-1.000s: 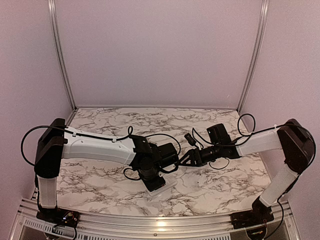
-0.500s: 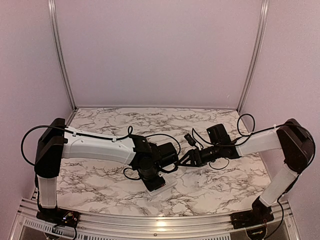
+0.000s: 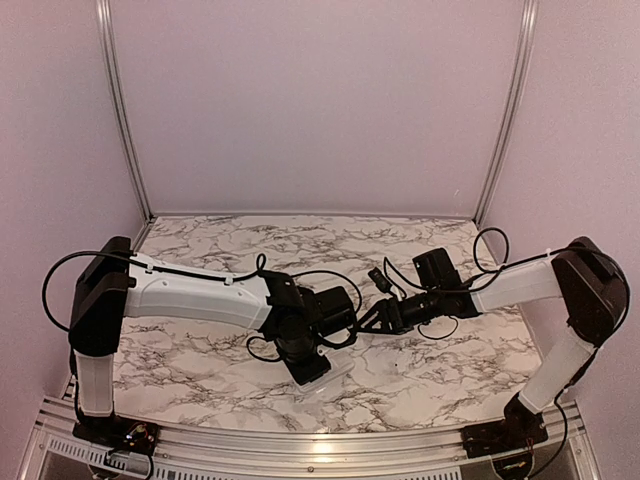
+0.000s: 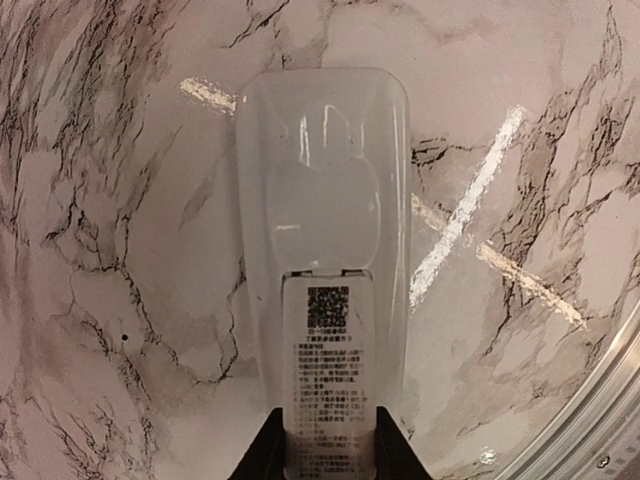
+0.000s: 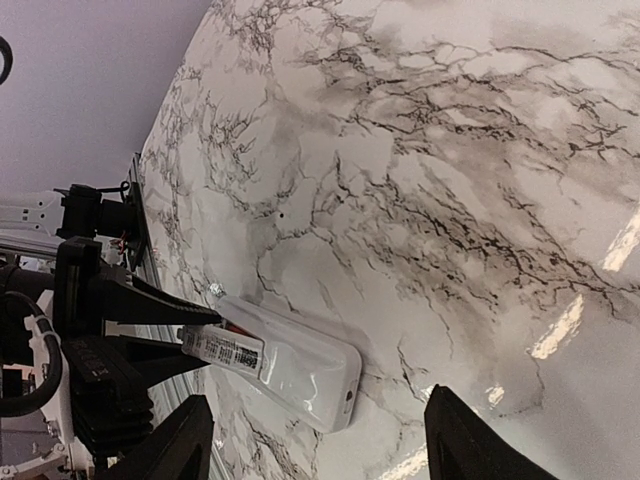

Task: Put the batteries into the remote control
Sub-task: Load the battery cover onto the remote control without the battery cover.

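The white remote control [image 4: 320,200] lies back side up on the marble table, also seen in the right wrist view [image 5: 300,370] and from above [image 3: 335,374]. My left gripper [image 4: 330,455] is shut on the remote's labelled battery cover [image 4: 328,380], a white strip with a QR code that lies over the recess with its gripped end raised. A sliver of orange-red battery [image 5: 232,327] shows under that raised end; the rest of the batteries is hidden. My right gripper [image 5: 325,440] hangs open just right of the remote, holding nothing, and faces the left gripper [image 3: 312,362] in the top view.
The table's metal front rail [image 4: 590,420] runs close to the remote's near end. The left arm's black wrist and cables [image 5: 90,370] crowd the remote's left side. Bare marble [image 5: 450,150] stretches behind and to the right.
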Action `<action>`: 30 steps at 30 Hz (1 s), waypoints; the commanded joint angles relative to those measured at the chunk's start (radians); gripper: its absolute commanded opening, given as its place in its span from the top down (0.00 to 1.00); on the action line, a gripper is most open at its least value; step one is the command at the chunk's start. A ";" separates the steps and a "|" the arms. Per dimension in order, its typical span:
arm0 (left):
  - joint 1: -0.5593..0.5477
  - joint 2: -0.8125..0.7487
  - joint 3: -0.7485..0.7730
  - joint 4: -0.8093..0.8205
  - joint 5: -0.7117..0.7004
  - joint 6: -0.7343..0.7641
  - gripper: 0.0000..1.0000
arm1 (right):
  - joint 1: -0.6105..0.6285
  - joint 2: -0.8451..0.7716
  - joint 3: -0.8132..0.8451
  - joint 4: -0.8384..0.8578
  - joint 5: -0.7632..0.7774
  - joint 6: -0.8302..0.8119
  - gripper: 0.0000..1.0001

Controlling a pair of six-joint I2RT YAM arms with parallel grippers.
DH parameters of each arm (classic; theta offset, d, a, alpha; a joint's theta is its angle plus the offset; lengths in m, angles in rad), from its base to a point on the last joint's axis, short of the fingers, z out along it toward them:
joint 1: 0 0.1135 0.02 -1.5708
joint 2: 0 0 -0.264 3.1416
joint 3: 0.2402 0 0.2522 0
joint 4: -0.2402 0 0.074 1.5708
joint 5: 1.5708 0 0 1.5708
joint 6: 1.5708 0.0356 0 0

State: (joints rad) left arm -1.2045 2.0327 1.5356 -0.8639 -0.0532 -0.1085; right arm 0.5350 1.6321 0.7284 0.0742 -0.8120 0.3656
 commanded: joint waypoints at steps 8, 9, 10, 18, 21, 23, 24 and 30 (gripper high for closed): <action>-0.001 0.032 0.006 -0.009 -0.040 -0.032 0.84 | -0.007 0.014 0.009 0.020 -0.015 -0.010 0.29; 0.000 0.033 0.011 -0.009 -0.048 -0.034 0.84 | -0.007 0.015 0.009 0.019 -0.015 -0.009 0.29; 0.000 0.036 0.014 -0.009 -0.051 -0.037 0.84 | -0.007 0.014 0.007 0.021 -0.017 -0.010 0.29; 0.000 0.053 0.029 -0.009 -0.076 -0.057 0.82 | -0.007 0.014 0.007 0.023 -0.017 -0.008 0.29; 0.000 0.058 0.034 -0.009 -0.075 -0.059 0.81 | -0.007 0.016 0.008 0.023 -0.018 -0.007 0.29; 0.000 0.058 0.034 -0.010 -0.078 -0.058 0.80 | -0.007 0.016 0.007 0.023 -0.020 -0.008 0.30; 0.000 0.057 0.034 -0.010 -0.076 -0.058 0.80 | -0.007 0.016 0.006 0.023 -0.021 -0.007 0.30; 0.002 0.035 0.022 -0.012 -0.041 -0.060 0.70 | -0.007 0.017 0.006 0.023 -0.021 -0.008 0.30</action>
State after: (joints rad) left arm -1.2087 2.0556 1.5532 -0.8715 -0.0902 -0.1558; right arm 0.5350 1.6325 0.7284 0.0750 -0.8265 0.3656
